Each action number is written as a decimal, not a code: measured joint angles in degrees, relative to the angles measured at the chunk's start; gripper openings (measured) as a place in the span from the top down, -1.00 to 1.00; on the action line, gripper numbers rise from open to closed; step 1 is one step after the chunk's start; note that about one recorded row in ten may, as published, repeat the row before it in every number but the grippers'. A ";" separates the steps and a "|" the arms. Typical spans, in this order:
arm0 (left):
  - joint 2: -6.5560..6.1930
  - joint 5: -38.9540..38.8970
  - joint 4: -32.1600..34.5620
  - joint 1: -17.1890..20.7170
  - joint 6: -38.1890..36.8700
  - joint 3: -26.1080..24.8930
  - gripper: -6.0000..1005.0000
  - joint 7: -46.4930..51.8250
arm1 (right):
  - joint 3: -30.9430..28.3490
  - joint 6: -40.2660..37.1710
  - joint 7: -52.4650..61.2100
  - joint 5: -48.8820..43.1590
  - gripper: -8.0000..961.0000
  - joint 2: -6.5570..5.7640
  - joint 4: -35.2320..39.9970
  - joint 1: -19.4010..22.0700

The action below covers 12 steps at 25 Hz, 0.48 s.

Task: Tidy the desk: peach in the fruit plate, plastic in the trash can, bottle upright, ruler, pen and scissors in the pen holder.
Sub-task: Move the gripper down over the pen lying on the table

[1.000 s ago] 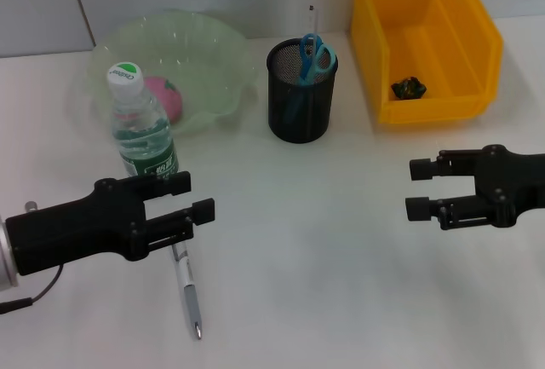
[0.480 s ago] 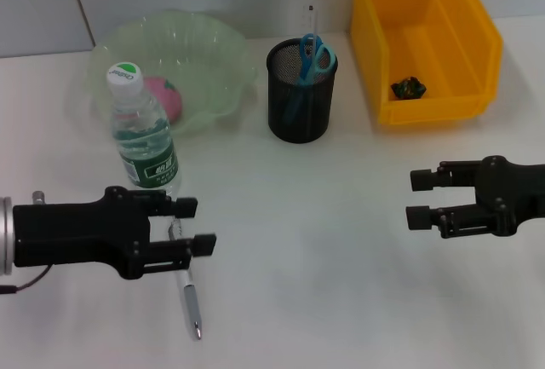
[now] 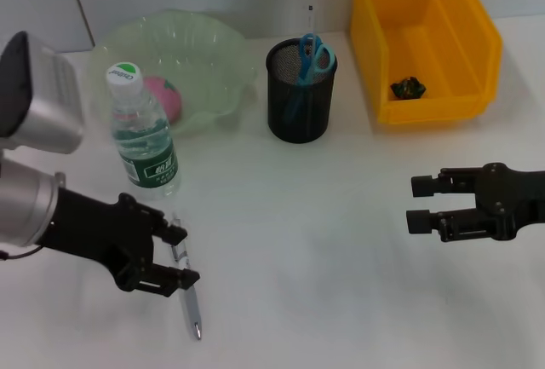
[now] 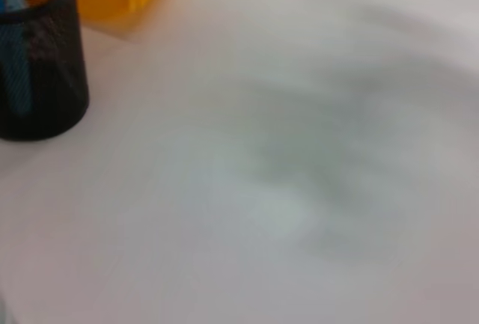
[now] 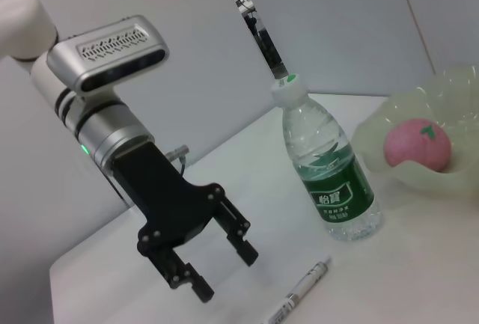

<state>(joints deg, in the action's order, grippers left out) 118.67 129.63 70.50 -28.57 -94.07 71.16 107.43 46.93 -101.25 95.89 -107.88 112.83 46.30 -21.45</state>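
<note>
On the white table (image 3: 341,284), most of the tidying looks done: the peach (image 3: 163,96) sits in the fruit plate (image 3: 217,54), the bottle (image 3: 143,135) stands upright at that plate's 6 o'clock, the scissors (image 3: 312,55) are in the pen holder (image 3: 300,92), and dark scrap lies in the trash can (image 3: 426,41). Left is the pen (image 3: 186,279), flat at the bottle's 5 o'clock. Over it hangs the left gripper (image 3: 179,258), fingers spread apart and empty; the right gripper (image 3: 419,204) waits at 3 o'clock, likewise parted. Grey wall panels stand behind.

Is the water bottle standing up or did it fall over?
Standing up. The bottle stands on its base on the desk, white cap on top, beside the fruit plate.
</note>
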 joint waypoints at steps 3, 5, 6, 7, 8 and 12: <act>0.01 -0.45 2.24 -0.55 0.05 1.80 -0.22 0.26 | -0.02 0.01 0.00 -0.50 -0.63 0.00 -0.01 0.07; 0.00 -0.75 3.41 -1.00 0.05 2.61 -0.22 0.52 | -0.17 0.06 0.00 -1.21 -0.63 0.08 0.12 0.04; 0.00 -0.86 3.83 -1.37 0.02 2.94 -0.22 0.85 | -0.17 0.06 0.00 -1.21 -0.63 0.08 0.12 0.04; -0.01 -0.86 3.93 -1.63 -0.02 3.09 -0.22 1.22 | -0.26 0.07 0.00 -1.31 -0.63 0.11 0.16 0.02; -0.03 -0.86 4.07 -2.16 -0.08 3.50 -0.22 2.52 | -0.33 0.07 0.00 -1.33 -0.63 0.13 0.22 -0.01; -0.11 -0.33 4.08 -3.08 0.13 5.10 -0.22 10.48 | -0.52 0.20 0.00 -1.45 -0.63 0.13 0.33 -0.19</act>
<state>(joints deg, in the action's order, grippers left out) 118.56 129.30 74.58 -31.65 -93.93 76.26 117.92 46.41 -101.05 95.89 -109.34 112.96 46.63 -21.64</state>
